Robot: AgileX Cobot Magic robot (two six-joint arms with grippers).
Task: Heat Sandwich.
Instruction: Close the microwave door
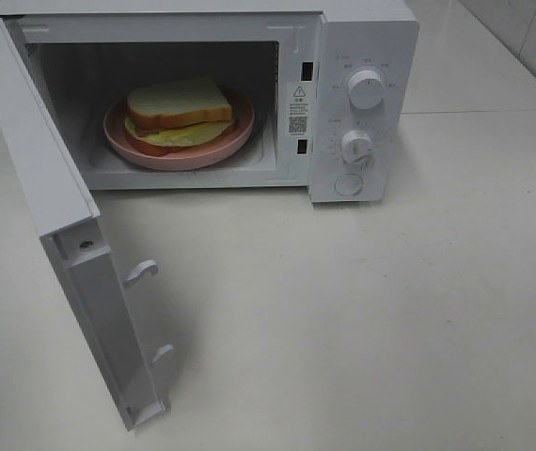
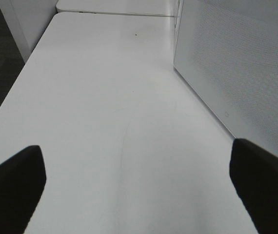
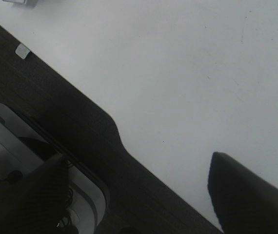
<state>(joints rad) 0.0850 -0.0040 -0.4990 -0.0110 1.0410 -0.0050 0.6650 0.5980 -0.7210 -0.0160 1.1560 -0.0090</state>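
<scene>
The sandwich (image 1: 180,111), white bread with red and green filling, lies on a round pink plate (image 1: 134,148) inside the white microwave (image 1: 362,56). The microwave door (image 1: 56,211) hangs wide open to the left. Neither arm shows in the exterior high view. In the left wrist view my left gripper (image 2: 136,190) is open over bare table, its black fingers (image 2: 12,185) far apart, with the door's dotted outer face (image 2: 236,73) beside it. My right gripper (image 3: 139,195) is open too, with nothing between its fingers (image 3: 248,192), over the table's edge.
The microwave's two knobs (image 1: 366,90) and a round button (image 1: 349,185) are on its right panel. The white table (image 1: 362,319) spreads in front of the oven. Dark floor (image 3: 41,107) and a grey-white base (image 3: 12,156) lie below the right gripper.
</scene>
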